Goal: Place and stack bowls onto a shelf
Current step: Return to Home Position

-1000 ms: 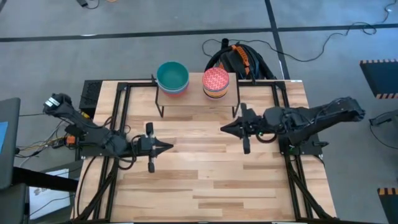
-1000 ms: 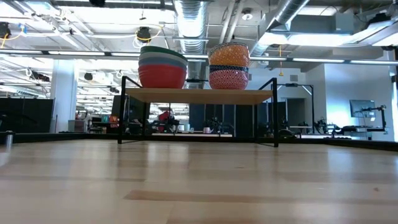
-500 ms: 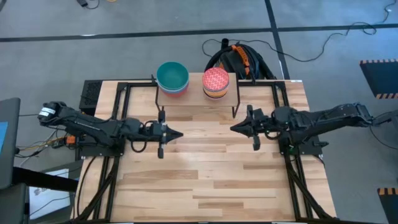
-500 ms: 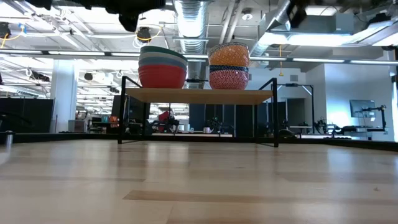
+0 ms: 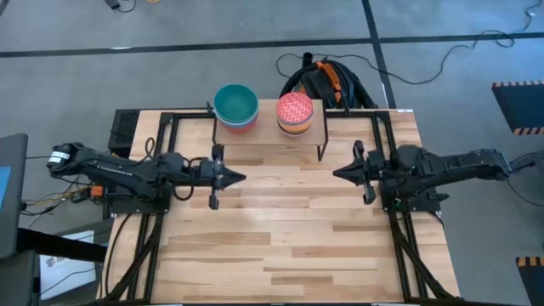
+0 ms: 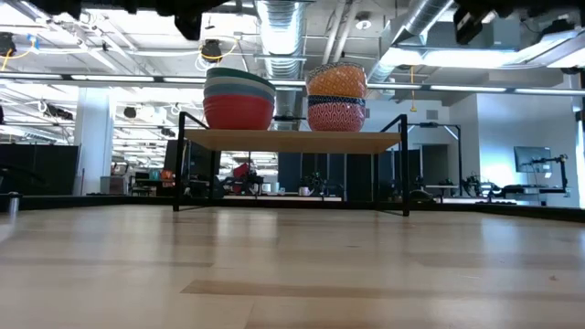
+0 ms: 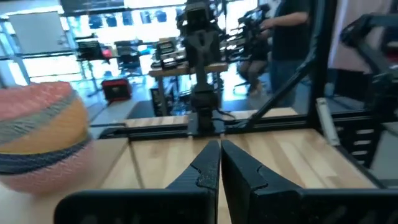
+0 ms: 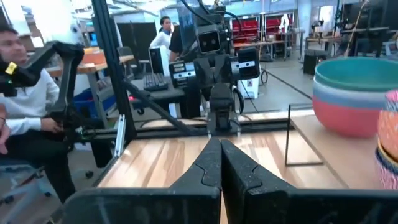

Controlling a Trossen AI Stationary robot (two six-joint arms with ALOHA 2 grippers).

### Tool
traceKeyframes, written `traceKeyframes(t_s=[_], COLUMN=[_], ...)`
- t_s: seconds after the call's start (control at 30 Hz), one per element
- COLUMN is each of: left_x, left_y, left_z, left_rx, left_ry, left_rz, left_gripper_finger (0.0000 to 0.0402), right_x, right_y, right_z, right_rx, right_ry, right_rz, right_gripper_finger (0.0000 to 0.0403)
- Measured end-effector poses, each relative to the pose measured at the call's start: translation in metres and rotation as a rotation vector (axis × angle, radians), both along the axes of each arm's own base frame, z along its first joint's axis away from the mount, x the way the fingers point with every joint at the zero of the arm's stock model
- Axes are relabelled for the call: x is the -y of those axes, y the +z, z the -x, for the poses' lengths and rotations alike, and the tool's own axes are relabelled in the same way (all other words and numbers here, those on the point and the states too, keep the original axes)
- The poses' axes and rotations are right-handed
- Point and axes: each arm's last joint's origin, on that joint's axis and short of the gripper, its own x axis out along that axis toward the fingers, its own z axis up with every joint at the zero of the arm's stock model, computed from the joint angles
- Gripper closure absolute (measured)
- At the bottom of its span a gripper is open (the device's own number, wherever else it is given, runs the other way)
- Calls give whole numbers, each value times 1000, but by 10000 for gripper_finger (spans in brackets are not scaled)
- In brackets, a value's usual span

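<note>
The shelf is a small light-wood board on black legs at the table's far middle. Two stacks of bowls stand on it. The left stack has a green bowl on top and a red one at the bottom. The right stack shows a pink-red patterned bowl on top, with yellow and blue-patterned bowls below. My left gripper is shut, in front of the shelf's left end. My right gripper is shut, near the shelf's right front leg. Both point at each other, holding nothing.
Black frame rails run along both sides of the table. A black and orange bundle of cables lies on the floor behind the table. A person sits beyond the table's left side. Bare wood spreads in front of the shelf.
My left gripper has moved toward the far edge and a little to the right, closer to the shelf's left end. My right gripper has drawn back toward the table's right edge, away from the middle. Both have stayed shut. The bowl stacks have not moved.
</note>
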Motion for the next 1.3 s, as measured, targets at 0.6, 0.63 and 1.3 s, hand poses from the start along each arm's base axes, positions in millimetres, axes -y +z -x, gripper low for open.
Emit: traceKeyframes(t_s=[0.6, 0.63, 1.3], left_x=[-8, -9, -15], left_y=[-39, -39, -68], left_z=[65, 70, 126], left_rx=[31, 19, 96], left_ry=[102, 107, 145], left_rz=[86, 86, 75], left_gripper_finger=[402, 402, 402], right_x=[3, 4, 5], right_y=[-32, -33, -80], right_z=[33, 37, 54], right_rx=[59, 55, 76], right_ry=[-4, 0, 9], right_rz=[36, 37, -53], right_gripper_finger=[384, 384, 384])
